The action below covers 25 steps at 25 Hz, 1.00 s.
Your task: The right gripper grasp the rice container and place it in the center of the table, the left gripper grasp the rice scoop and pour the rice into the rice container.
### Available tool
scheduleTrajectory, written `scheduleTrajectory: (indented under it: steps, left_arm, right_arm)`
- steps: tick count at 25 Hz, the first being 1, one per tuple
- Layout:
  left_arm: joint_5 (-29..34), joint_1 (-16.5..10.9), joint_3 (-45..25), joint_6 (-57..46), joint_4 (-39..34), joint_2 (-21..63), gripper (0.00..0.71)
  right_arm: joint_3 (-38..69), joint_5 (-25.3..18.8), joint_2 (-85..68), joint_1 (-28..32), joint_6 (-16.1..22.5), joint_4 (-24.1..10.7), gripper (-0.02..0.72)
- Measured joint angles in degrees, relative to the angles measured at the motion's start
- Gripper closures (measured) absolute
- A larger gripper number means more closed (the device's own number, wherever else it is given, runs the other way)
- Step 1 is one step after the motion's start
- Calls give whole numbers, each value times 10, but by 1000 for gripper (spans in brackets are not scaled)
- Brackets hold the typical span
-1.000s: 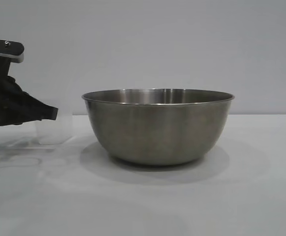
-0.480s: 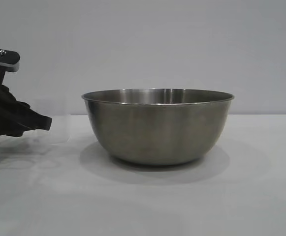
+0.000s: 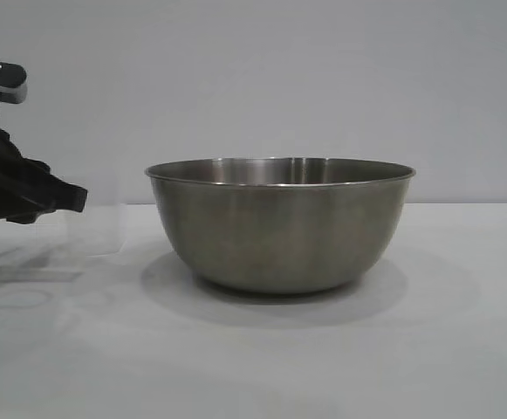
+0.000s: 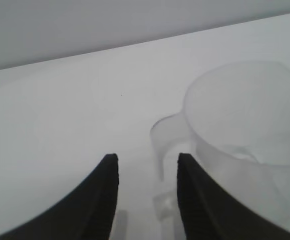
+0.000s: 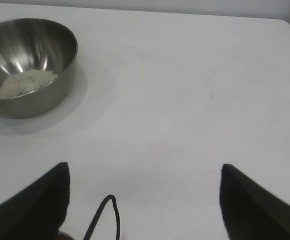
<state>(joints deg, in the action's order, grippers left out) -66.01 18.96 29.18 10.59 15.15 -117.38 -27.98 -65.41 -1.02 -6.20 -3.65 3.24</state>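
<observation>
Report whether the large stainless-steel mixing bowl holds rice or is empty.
It holds rice: the right wrist view shows off-white grains heaped on the bottom of the steel bowl.

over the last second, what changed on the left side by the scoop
The left gripper has drawn back toward the exterior view's left edge and risen a little, letting go of the rice scoop; its open fingers now stand short of the scoop's handle, which stays upright on the table. The rice container, with rice in its bottom, has not shifted, and the right gripper remains open and parked.
</observation>
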Motion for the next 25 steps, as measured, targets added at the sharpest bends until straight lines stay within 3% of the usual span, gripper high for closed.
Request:
scheduleTrajectory:
  steps: [14, 25]
  left_arm:
    - [1, -1, -119, -45, -60, 117, 470]
    - [133, -1, -137, -70, -71, 177, 470]
  right_arm:
    - [0, 0, 0, 0, 0, 0, 127]
    - [0, 0, 0, 0, 0, 0, 127]
